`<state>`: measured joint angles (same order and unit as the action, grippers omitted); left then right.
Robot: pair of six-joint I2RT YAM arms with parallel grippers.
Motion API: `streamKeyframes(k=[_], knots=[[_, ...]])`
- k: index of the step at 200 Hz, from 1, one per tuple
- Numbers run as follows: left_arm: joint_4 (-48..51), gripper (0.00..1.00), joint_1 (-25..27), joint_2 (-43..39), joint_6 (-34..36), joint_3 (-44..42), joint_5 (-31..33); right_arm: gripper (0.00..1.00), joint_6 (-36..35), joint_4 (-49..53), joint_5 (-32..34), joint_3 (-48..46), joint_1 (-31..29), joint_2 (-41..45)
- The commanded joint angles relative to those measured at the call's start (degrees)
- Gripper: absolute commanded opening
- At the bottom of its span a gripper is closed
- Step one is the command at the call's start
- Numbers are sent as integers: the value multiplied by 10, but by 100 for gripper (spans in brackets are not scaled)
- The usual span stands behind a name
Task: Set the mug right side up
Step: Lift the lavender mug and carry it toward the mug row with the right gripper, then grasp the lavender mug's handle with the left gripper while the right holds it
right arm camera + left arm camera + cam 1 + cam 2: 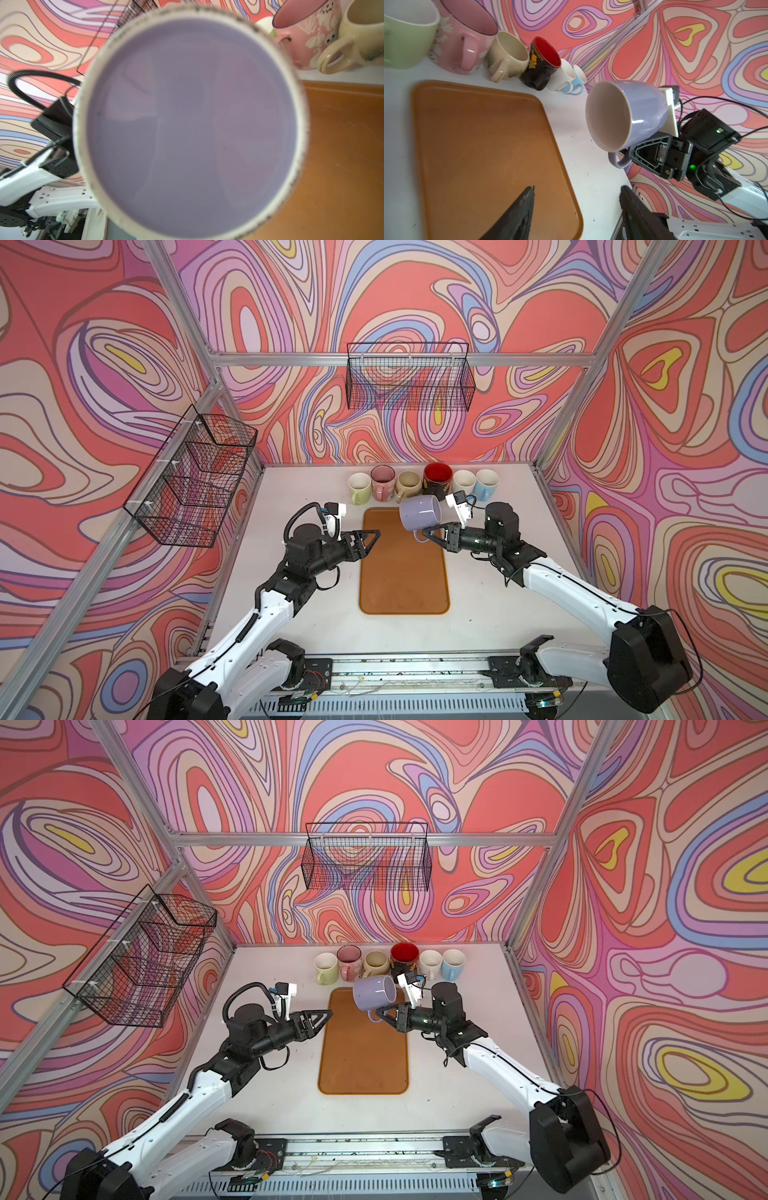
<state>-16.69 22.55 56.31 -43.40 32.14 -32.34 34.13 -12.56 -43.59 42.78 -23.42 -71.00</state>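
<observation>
A lavender mug [419,512] [374,992] hangs in the air over the far right corner of the brown tray [403,585] [361,1065]. It lies on its side, its white inside facing the left arm in the left wrist view [643,110]. My right gripper [426,534] [380,1013] is shut on the mug's handle, which points down. The mug's base [191,116] fills the right wrist view and hides the jaws there. My left gripper [372,537] [326,1017] [577,188] stands open and empty over the tray's left edge, apart from the mug.
Several upright mugs [424,483] [390,963] [508,56] line the table's back edge just behind the held mug. One wire basket [409,377] hangs on the back wall and another [191,481] on the left wall. The tray [477,135] holds nothing.
</observation>
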Motion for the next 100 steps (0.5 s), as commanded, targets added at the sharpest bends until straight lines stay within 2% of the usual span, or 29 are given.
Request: streamKeyframes(k=[1,24,44,100], knots=[[-159,64,25,32,-40,-6,-35,0,83,-183,-55,-3,14,-1],[-256,56,40,83,-72,-8,-44,0,154,-290,-78,-6,22,-28],[-339,55,49,127,-102,-7,-50,0,201,-357,-92,-5,23,-52],[-396,54,59,187,-111,29,-51,0,219,-384,-102,5,24,-84]])
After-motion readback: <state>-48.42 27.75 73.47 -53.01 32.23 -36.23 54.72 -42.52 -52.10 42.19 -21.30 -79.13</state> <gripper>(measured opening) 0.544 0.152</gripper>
